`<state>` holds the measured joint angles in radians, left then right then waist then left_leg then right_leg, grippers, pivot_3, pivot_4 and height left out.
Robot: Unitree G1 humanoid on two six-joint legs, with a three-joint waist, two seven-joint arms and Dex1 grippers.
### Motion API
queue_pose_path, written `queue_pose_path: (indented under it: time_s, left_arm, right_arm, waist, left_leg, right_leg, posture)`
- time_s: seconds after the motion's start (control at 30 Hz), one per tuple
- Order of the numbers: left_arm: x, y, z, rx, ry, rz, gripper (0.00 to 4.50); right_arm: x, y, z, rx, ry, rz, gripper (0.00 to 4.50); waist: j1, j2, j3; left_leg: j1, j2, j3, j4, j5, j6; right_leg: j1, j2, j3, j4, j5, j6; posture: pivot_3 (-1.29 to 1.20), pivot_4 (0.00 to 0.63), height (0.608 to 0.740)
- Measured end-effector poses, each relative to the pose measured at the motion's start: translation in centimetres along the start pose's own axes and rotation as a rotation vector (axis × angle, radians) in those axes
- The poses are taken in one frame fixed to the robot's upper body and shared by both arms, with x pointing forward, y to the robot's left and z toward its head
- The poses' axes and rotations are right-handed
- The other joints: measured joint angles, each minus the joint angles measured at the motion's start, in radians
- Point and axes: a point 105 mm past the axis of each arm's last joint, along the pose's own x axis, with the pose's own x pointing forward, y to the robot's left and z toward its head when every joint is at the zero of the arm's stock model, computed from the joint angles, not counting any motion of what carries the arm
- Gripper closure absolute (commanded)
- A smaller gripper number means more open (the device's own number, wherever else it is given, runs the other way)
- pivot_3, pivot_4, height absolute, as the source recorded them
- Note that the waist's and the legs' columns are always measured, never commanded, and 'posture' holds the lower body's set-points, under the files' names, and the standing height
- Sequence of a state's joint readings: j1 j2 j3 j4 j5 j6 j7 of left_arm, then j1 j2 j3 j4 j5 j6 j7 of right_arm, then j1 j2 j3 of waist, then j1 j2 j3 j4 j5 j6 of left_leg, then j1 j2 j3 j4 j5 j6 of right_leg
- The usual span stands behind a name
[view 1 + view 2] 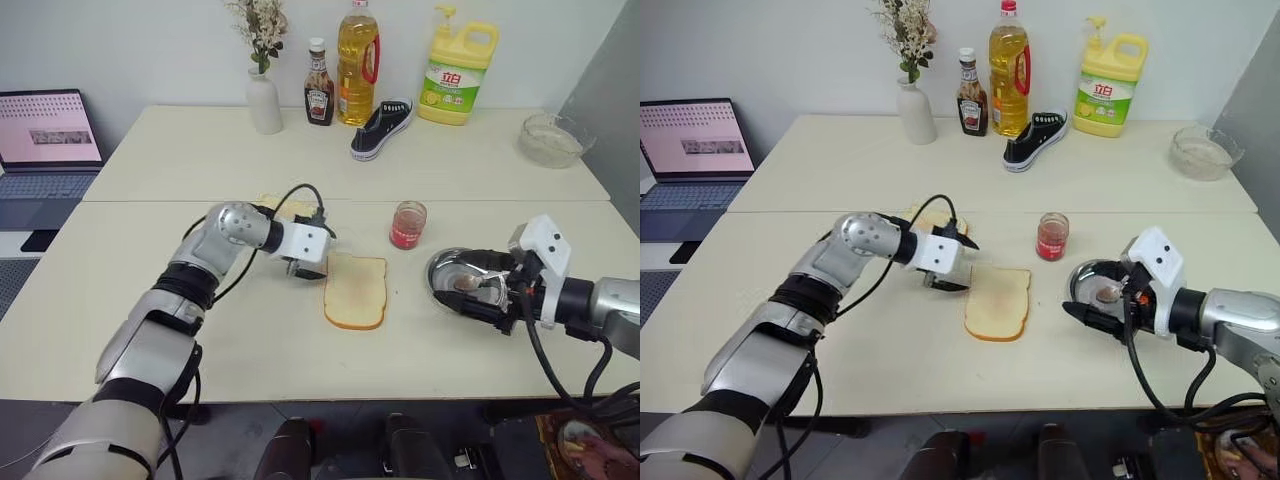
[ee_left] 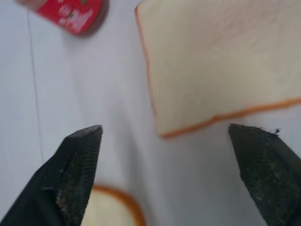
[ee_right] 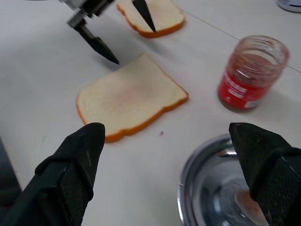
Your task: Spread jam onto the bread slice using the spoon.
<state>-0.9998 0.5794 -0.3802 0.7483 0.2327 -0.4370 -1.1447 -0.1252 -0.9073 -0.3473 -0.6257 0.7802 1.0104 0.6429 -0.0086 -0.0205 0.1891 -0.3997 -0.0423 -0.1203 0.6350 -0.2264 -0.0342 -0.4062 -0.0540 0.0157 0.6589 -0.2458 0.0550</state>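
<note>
Bread (image 1: 356, 290), pale with a thin tan crust, lies flat on the near table (image 1: 120, 300), roughly midway between the two arms, its rounded end toward the robot. The left gripper (image 1: 952, 262) hangs just beside the slice's far left corner with its black fingers (image 2: 75, 165) spread wide and nothing between them; in the left wrist view the slice's corner and the bare tabletop show through the gap. A second, more golden slice (image 3: 153, 16) lies flat just behind that gripper, partly hidden by the wrist in the head views. The jam (image 1: 407, 226) sits in its small clear jar with a red label, standing upright and uncapped on the table just beyond the bread's far right corner, apart from it. To the right, a steel bowl (image 1: 445, 270) rests on the table, and the right gripper (image 3: 169, 179) hovers over it from the right, fingers (image 3: 70, 174) also spread wide and empty. Something small and reddish lies on the bowl's floor (too unclear to name), and I cannot make out the spoon with any certainty. On the far table stand a white vase (image 1: 264, 100) with dried flowers, a dark sauce bottle (image 1: 319, 96), an oil bottle (image 1: 357, 62) and a yellow detergent jug (image 1: 457, 78), with a dark sneaker (image 1: 381, 129) lying in front of the oil. A glass bowl (image 1: 549, 139) sits at the far right, and a laptop (image 1: 45, 140) stands open at the far left.
</note>
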Motion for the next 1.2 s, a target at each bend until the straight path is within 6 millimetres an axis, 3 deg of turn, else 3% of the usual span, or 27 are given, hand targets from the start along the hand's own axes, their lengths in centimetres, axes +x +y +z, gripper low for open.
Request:
queue_pose_path:
  time_s: [0.07, 0.13, 0.3, 0.47, 0.6, 0.73, 0.97, 1.2]
  left_arm:
    - [-1.0, 1.4, 0.8, -0.013, -0.042, 0.075, 0.01]
    - [-1.1, 2.0, 3.0, -0.045, -0.156, 0.141, 0.01]
    - [-0.2, -1.2, 7.2, -0.322, -0.432, 0.124, 0.01]
    - [-1.0, -2.5, 9.2, -0.399, -0.481, 0.069, 0.01]
    - [-1.0, -3.2, 9.5, -0.423, -0.473, 0.063, 0.01]
    - [-0.9, -3.1, 9.5, -0.429, -0.462, 0.079, 0.01]
    - [-0.5, -3.0, 9.6, -0.444, -0.459, 0.092, 0.01]
    - [-0.4, -3.0, 9.7, -0.442, -0.454, 0.103, 0.01]
  right_arm:
    - [-0.6, -1.2, -0.4, 0.036, -0.017, -0.071, 0.00]
    - [-1.0, -2.4, -1.1, 0.097, -0.046, -0.150, 0.00]
    - [-2.8, -4.7, -4.4, 0.291, -0.085, -0.335, 0.00]
    - [-3.7, -5.9, -5.7, 0.473, -0.186, -0.419, 0.00]
    - [-4.0, -8.2, -7.1, 0.679, -0.298, -0.526, 0.00]
    - [-2.5, -9.0, -8.4, 0.852, -0.332, -0.511, 0.00]
    - [-0.3, -10.1, -7.9, 1.004, -0.406, -0.432, 0.00]
    - [1.0, -10.2, -9.3, 1.079, -0.370, -0.413, 0.00]
  waist:
    - [0.000, 0.000, 0.000]
    - [0.003, 0.000, 0.000]
    - [0.000, 0.000, 0.000]
    - [-0.011, 0.002, -0.001]
    - [-0.018, 0.003, -0.001]
    - [-0.021, 0.003, -0.002]
    - [-0.022, 0.004, -0.002]
    - [-0.022, 0.004, -0.002]
  left_leg:
    - [0.000, 0.001, 0.000, 0.000, 0.000, 0.000]
    - [0.000, 0.002, -0.001, 0.001, 0.000, 0.000]
    - [0.000, 0.003, -0.001, 0.001, 0.000, 0.000]
    - [0.005, 0.002, 0.000, 0.001, 0.000, 0.000]
    - [0.006, 0.002, 0.002, 0.001, 0.000, 0.000]
    - [0.006, 0.002, 0.004, 0.000, 0.000, 0.001]
    - [0.006, 0.002, 0.006, 0.000, 0.000, 0.001]
    - [0.006, 0.002, 0.006, 0.000, 0.000, 0.001]
  right_leg:
    - [0.000, 0.000, 0.000, 0.000, 0.000, 0.000]
    - [0.001, -0.001, 0.000, 0.001, 0.001, -0.001]
    - [0.001, -0.001, 0.001, 0.002, 0.002, -0.004]
    - [0.002, 0.001, 0.001, 0.005, 0.000, -0.001]
    - [0.003, 0.002, 0.002, 0.005, 0.001, -0.002]
    - [0.002, 0.002, 0.004, 0.004, 0.001, -0.003]
    - [0.002, 0.002, 0.005, 0.004, 0.001, -0.003]
    - [0.002, 0.002, 0.006, 0.004, 0.002, -0.004]
  posture:
    - [0.00, 0.150, 0.740]
    - [0.00, 0.150, 0.740]
    - [0.00, 0.150, 0.740]
    - [0.00, 0.150, 0.740]
    - [0.00, 0.150, 0.740]
    - [0.00, 0.150, 0.740]
    - [0.00, 0.150, 0.740]
    - [0.00, 0.150, 0.740]
